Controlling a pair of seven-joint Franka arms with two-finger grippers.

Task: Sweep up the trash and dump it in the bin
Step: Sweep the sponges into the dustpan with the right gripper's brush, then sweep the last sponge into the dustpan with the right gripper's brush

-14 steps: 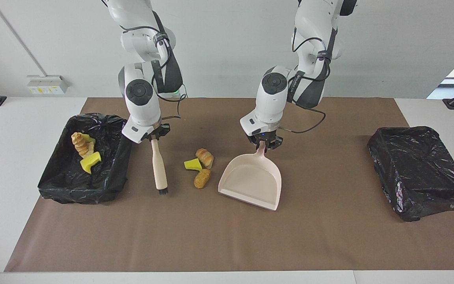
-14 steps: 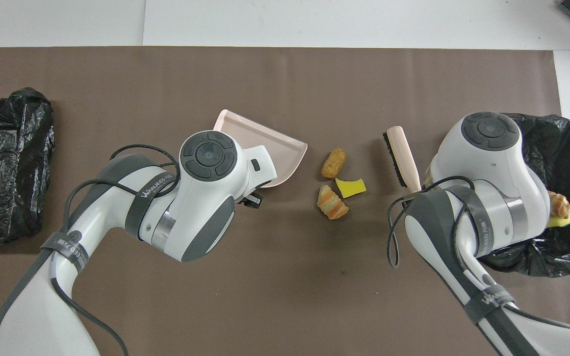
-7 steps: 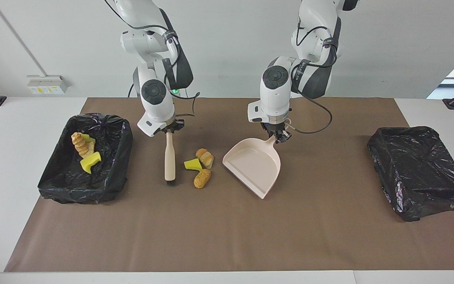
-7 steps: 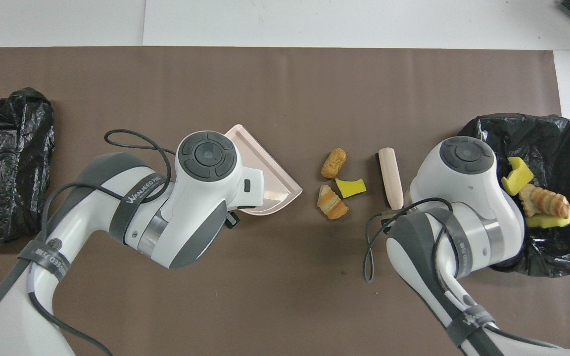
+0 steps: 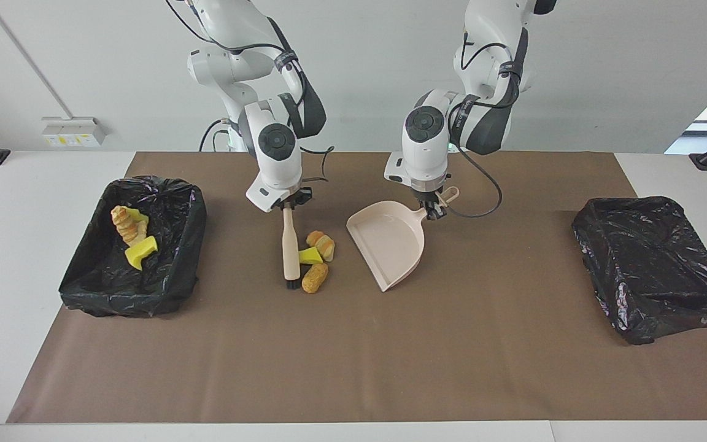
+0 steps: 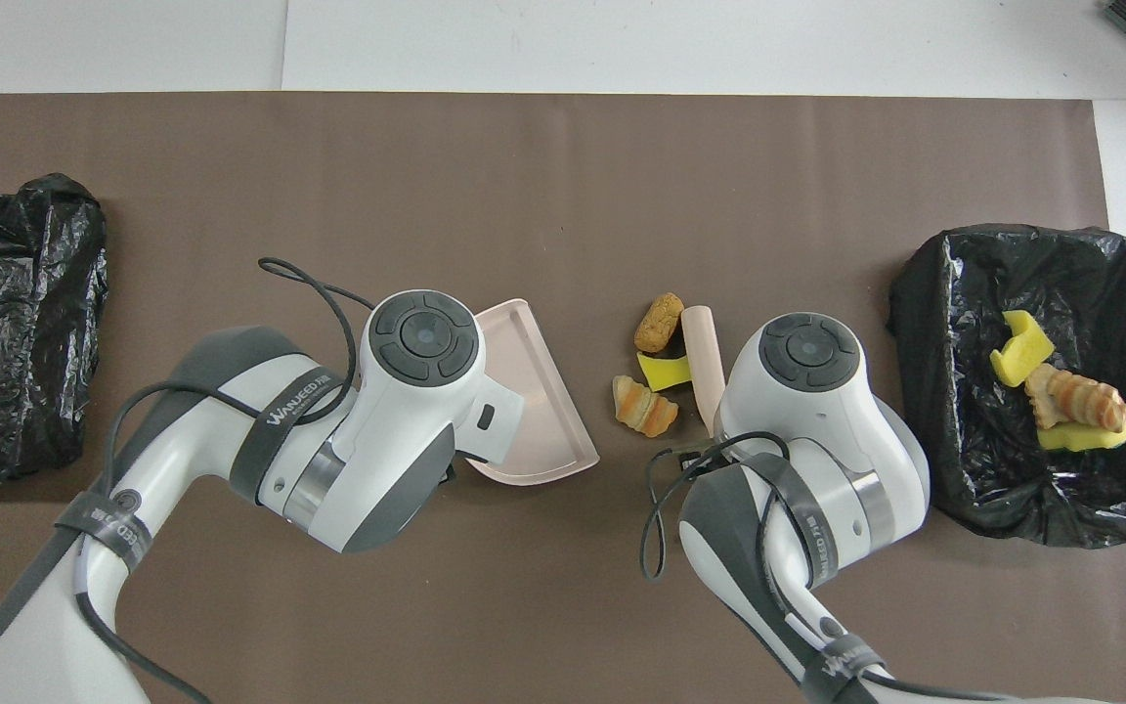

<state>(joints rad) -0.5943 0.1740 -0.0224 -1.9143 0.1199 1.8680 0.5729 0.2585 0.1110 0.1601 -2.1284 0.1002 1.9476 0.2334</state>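
The right end effector [image 5: 288, 207] is clamped on the smooth beige brush [image 5: 291, 245]; the left end effector [image 5: 432, 210] pinches the glossy pink dustpan [image 5: 390, 244]. Since a second ago the brush has swung in, apparently touching the trash [image 5: 315, 258]: flaky pastry, yellow sponge. More lies in the crinkled black bin [image 5: 175, 258] on the brown-papered counter [image 5: 353, 368].

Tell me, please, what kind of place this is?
Probably a robotics lab set up for a cleaning trial: two robot arms work at a white table covered by a brown mat, with bag-lined bins at each end, before a bare wall with no household furniture.
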